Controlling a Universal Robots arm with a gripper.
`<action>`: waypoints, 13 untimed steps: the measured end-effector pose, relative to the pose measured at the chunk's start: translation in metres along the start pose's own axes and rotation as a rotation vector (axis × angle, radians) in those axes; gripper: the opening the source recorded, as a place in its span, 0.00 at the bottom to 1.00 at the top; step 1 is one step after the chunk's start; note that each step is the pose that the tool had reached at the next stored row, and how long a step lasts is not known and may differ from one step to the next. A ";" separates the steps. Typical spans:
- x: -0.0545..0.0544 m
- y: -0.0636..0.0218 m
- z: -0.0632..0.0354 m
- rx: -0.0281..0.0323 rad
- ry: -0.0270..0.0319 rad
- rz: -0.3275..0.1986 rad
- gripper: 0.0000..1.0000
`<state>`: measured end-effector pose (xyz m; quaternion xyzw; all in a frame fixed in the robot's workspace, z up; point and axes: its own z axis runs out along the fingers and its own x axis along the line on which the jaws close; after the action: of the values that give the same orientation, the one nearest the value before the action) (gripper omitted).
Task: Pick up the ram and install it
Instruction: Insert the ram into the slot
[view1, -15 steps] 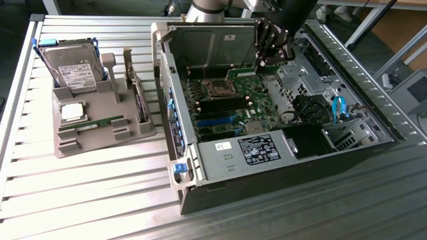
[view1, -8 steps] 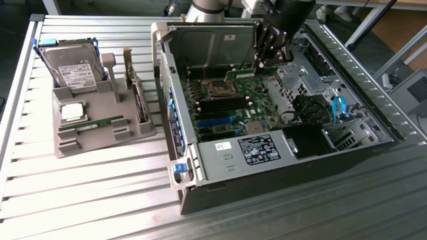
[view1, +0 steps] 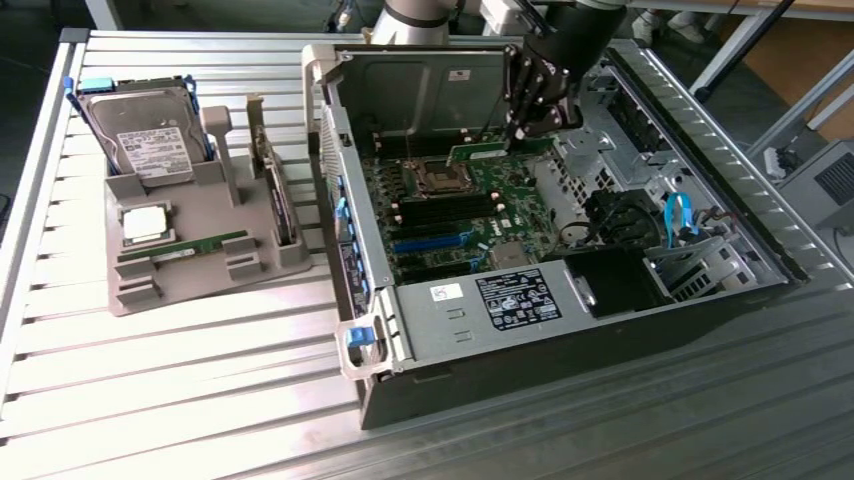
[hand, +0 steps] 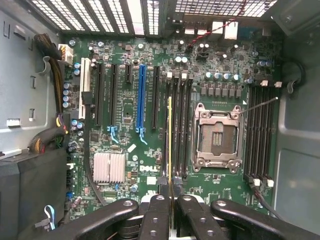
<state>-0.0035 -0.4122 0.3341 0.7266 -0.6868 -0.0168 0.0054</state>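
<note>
Green ram (hand: 169, 140) edge-on in the grip of 2 narrow jaws, black arm (view1: 567, 40) down over the motherboard (view1: 481, 185).

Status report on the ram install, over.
Claw shut on the ram. Ram edge-on, lined up along the memory slots beside the open CPU socket; seated or not, cannot tell. No obstruction seen on those slots.

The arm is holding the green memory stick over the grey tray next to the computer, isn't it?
Not quite: the exterior view shows the ram held over the motherboard inside the open computer, not over the grey tray beside it.
</note>
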 end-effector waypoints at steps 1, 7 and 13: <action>0.000 0.0002 0.0008 0.0000 -0.0001 0.000 0.11; 0.000 0.0012 0.0055 0.0000 0.0000 0.000 0.11; 0.000 0.0015 0.0100 0.0000 -0.0001 0.000 0.11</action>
<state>-0.0054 -0.4122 0.3241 0.7267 -0.6868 -0.0168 0.0054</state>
